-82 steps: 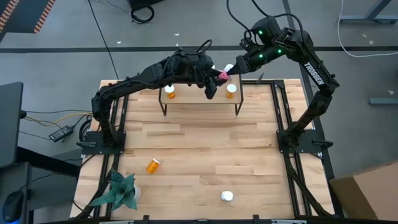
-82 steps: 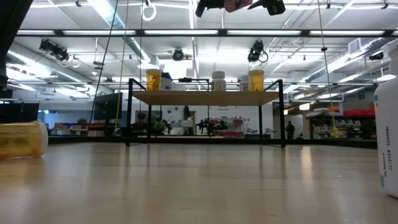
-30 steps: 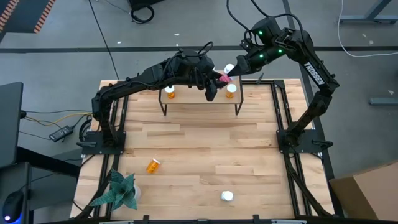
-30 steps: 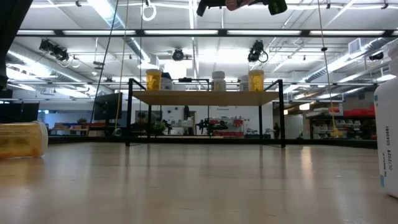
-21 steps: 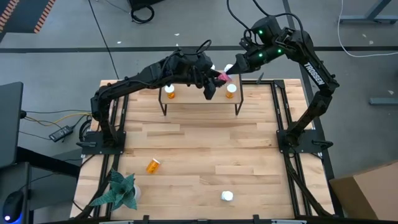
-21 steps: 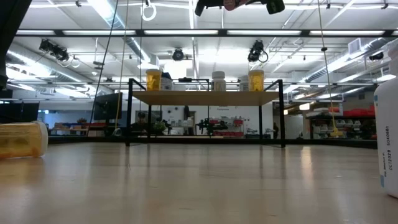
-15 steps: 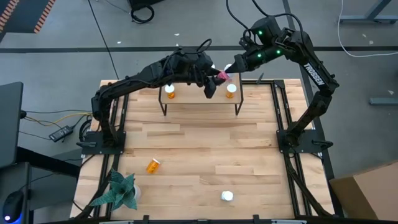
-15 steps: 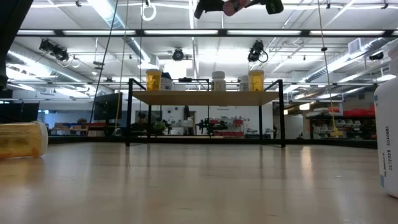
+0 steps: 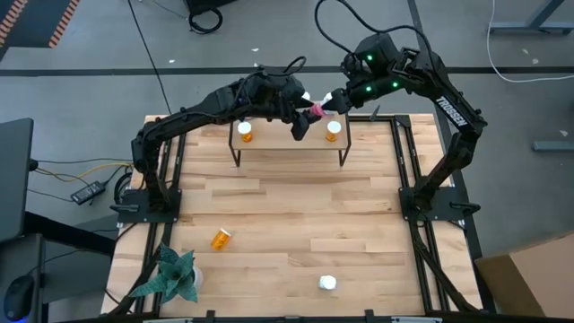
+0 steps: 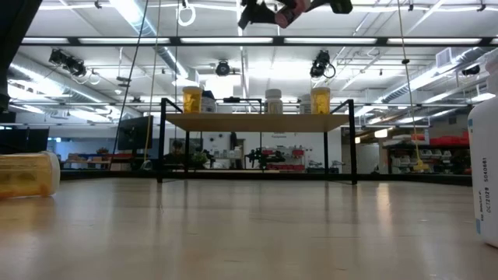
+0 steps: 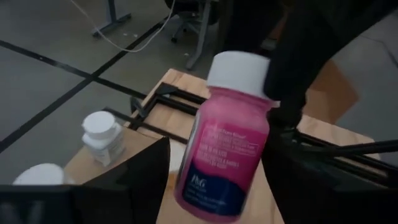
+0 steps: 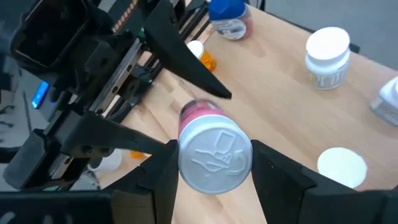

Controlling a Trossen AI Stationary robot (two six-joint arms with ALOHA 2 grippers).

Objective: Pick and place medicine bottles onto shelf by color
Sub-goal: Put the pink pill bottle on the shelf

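A pink bottle with a white cap (image 9: 316, 109) hangs in the air above the shelf's (image 9: 289, 142) far edge. My right gripper (image 9: 330, 101) is shut on it. My left gripper (image 11: 214, 158) is open, with a finger on either side of the bottle's pink body (image 11: 227, 155); I cannot tell whether they touch it. Two orange bottles (image 9: 244, 135) (image 9: 333, 131) stand on the shelf. The low view shows a white bottle (image 10: 273, 101) between them. My right gripper pinches the bottle's white cap (image 12: 214, 155) between its two fingers. The fingers come from the table's far right, slanting downward. The bottle is lifted clear and tilted, its pink body (image 12: 196, 112) pointing away toward my left gripper.
An orange bottle (image 9: 220, 239) lies on the table at the near left, and a white bottle (image 9: 327, 283) stands near the front edge. A green plant (image 9: 170, 276) sits at the near left corner. A blue-lidded bottle (image 12: 227, 15) and white bottles (image 12: 328, 53) stand farther off.
My right gripper has shifted a little toward the table's left and rolled. The pink bottle has gone with it and now sits more tilted.
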